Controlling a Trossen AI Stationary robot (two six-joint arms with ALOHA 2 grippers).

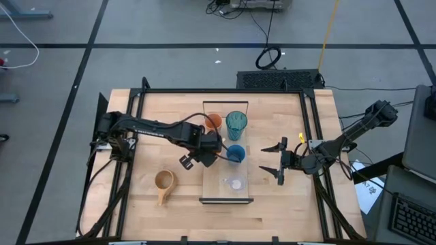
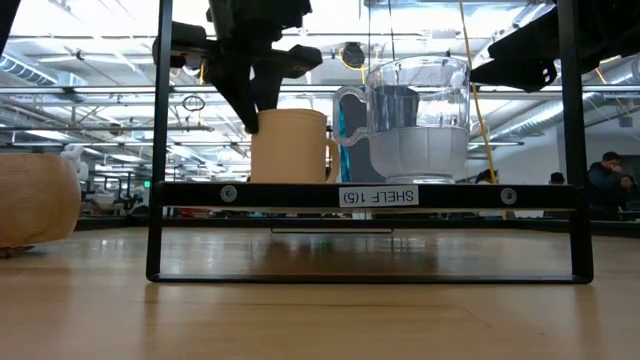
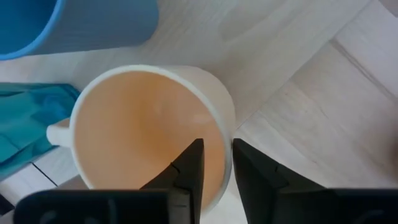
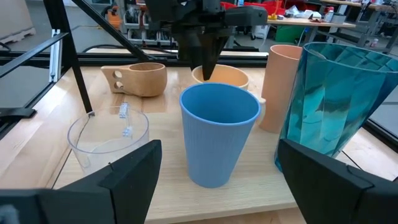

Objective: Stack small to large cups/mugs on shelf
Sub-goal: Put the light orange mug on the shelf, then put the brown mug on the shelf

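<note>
black cables (image 1: 269, 54), wooden tabletop (image 1: 286, 211), keyboard (image 1: 412, 218)

Robotics lab: workbenches (image 4: 298, 25), floor cables (image 1: 269, 41).

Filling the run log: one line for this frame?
left end effector: fingers astride orange mug with pale handle rim, on light-wood shelf | right end effector: open, waiting beside shelf

Bright, even overhead light floods the table (image 1: 170, 211), shadows soft and short. In the low view, ceiling strip lights and windows glare behind, leaving the shelf (image 2: 370, 195) frame backlit and dark. In the left wrist view, the orange mug (image 3: 149, 124) looks soft, washed pale.
</note>
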